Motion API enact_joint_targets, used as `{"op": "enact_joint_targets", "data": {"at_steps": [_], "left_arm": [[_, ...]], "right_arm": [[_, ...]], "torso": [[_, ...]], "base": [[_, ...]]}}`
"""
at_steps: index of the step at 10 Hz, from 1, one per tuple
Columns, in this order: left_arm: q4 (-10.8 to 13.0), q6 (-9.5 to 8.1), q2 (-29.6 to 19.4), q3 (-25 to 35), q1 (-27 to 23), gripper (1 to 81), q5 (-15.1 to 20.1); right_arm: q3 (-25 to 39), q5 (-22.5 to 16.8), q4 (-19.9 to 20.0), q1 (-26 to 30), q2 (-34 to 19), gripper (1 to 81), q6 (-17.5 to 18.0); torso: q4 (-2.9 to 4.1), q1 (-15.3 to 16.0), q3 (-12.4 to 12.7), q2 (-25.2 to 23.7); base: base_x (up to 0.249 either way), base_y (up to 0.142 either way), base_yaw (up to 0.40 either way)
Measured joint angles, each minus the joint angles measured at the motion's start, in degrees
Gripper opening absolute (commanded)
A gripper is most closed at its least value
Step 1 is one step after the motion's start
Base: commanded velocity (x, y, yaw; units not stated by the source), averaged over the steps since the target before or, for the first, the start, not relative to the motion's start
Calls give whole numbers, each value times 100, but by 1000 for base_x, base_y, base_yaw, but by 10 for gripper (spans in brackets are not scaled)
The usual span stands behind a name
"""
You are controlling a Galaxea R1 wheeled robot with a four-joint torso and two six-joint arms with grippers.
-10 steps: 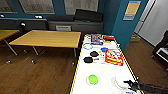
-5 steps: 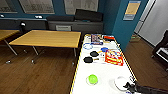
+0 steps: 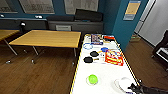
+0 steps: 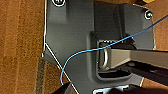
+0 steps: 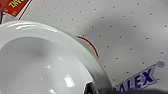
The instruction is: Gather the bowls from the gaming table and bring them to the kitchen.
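Reaching: the right gripper (image 3: 136,88) comes in low over the near end of the gaming table (image 3: 105,72), its tip at the edge of the white bowl (image 3: 124,83).
Right gripper state: cannot tell whether its fingers are apart or together; a dark tip sits against the bowl's rim in the right wrist view, but a grasp is not visible.
Left gripper state: cannot tell; the left wrist view gives the robot's own dark plate, a blue cable (image 4: 82,53) and wooden floor (image 4: 20,37).
White bowl: directly under and just ahead of the right gripper, upright on the white speckled tabletop, its hollow open to the wrist camera (image 5: 42,65).
Lime-green bowl (image 3: 92,79): on the same end of the table, well off to the gripper's left, apart from the white one.
Handling, white bowl: glossy with bright highlights, so likely stiff, smooth and slippery; looks light, possibly breakable if ceramic.
Where to hold: the thick rounded rim nearest the gripper, one finger inside and one outside the wall, judged safer than the curved flank.
Risk: a glancing push could slide it on the smooth top toward the yellow edge.
Beyond the gripper: a red printed box (image 3: 114,57), two black paddles (image 3: 91,56) and a blue ring (image 3: 88,46) farther along the table.
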Motion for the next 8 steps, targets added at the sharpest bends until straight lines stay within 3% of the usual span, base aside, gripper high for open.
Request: {"op": "enact_joint_targets", "data": {"at_steps": [3, 5, 8], "left_arm": [[15, 1, 2, 0, -2, 811, -2], [20, 1, 2, 0, 0, 811, -6], [20, 1, 0, 0, 0, 811, -15]], "right_arm": [[1357, -533, -256, 227, -1430, 10, -91], [2408, -896, -483, 85, -2158, 10, -319], [3378, -1101, -734, -800, -2899, 10, -741]], "torso": [[0, 0, 0, 0], [0, 0, 0, 0], [0, 0, 0, 0]], "base": [[0, 0, 0], [0, 0, 0], [0, 0, 0]]}}
